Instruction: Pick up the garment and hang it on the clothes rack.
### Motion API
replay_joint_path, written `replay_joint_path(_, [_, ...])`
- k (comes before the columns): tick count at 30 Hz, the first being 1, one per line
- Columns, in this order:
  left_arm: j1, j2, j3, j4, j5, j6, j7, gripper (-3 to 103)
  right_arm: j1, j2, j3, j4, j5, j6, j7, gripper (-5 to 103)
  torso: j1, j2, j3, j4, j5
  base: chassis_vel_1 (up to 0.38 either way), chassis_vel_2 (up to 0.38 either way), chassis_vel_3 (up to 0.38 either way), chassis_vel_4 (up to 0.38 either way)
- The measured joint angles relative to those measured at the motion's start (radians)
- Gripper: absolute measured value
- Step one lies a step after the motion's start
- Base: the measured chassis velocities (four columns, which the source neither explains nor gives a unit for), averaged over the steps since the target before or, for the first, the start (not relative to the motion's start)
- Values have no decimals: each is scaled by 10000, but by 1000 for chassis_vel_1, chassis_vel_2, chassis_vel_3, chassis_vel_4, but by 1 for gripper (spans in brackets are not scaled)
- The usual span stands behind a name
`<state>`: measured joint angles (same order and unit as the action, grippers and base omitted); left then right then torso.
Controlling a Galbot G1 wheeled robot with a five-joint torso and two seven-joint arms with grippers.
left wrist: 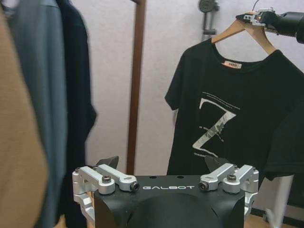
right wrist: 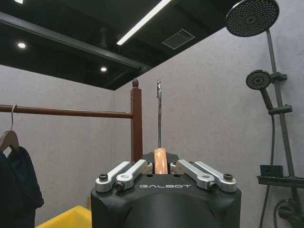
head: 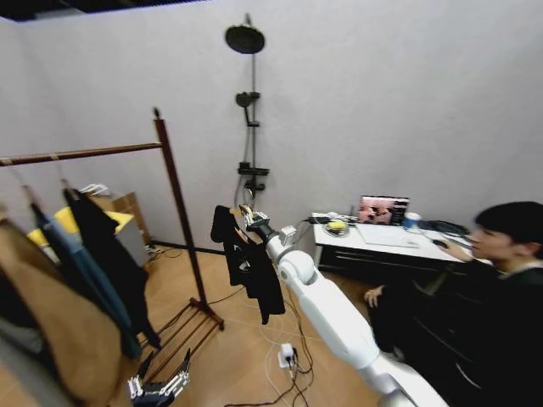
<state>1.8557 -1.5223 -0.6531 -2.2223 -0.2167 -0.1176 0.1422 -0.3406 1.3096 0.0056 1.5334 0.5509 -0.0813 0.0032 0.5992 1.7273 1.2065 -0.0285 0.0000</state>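
The right gripper (right wrist: 160, 167) is clamping its silver fingers (right wrist: 128, 172) on the neck of a pale wooden hanger (right wrist: 160, 161), whose metal hook (right wrist: 159, 111) is standing straight up above the pincer. In the left wrist view the same gripper (left wrist: 259, 19) is holding that hanger (left wrist: 237, 29) by its top, and the garment (left wrist: 232, 118), a black short-sleeved T-shirt of soft cloth with a pale Z-shaped print on the chest, is hanging freely from it in the air. In the head view the white right arm (head: 327, 309) is reaching forward and up, carrying the garment (head: 250, 263) well apart from the clothes rack (head: 174, 195), a tall dark reddish-brown wooden frame with a slanted post, a ball finial, one horizontal rail and a slatted base. The garment is hanging to the right of the rack's near post, not on the rail.

The left gripper (head: 157, 388) is hanging low beside the rack's base, its fingers (left wrist: 102, 178) spread apart and holding nothing. On the rail a long tan coat (head: 51, 322), a blue jacket (head: 81, 271) and a dark garment (head: 110, 254) are hanging together. Behind, a black shower fitting (head: 246, 102) is standing against the grey wall.
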Motion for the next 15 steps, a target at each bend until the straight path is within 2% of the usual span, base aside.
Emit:
replay_joint_path(6, [0, 0, 1, 0, 0, 0, 0, 100, 83, -74, 150, -208, -11, 171, -5, 10, -1, 0, -1, -2, 2, 135, 114, 127, 123])
replay_joint_path(15, [0, 0, 1, 0, 0, 0, 0, 100, 481, -196, 225, -399, -105, 22, -266, 10, -2, 0, -1, -1, 1, 136, 126, 122, 129])
